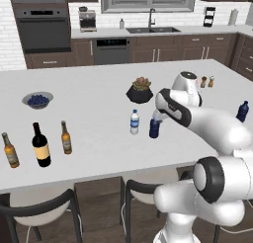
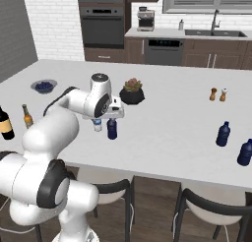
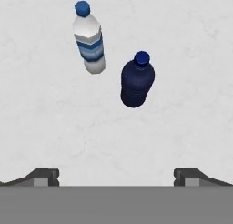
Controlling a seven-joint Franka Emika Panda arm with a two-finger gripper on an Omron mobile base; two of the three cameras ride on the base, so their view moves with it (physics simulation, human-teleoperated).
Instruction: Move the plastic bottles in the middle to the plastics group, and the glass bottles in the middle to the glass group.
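Standing upright just beside each other, clear blue-banded bottle [image 3: 90, 43], solid dark blue bottle [image 3: 137, 81], fingers [image 3: 45, 176] spread wide above, empty.

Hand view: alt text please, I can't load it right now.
Looking down on the white counter, a clear bottle with a blue cap and blue label stands beside a solid dark blue bottle, apart. The open gripper hangs above, holding nothing.
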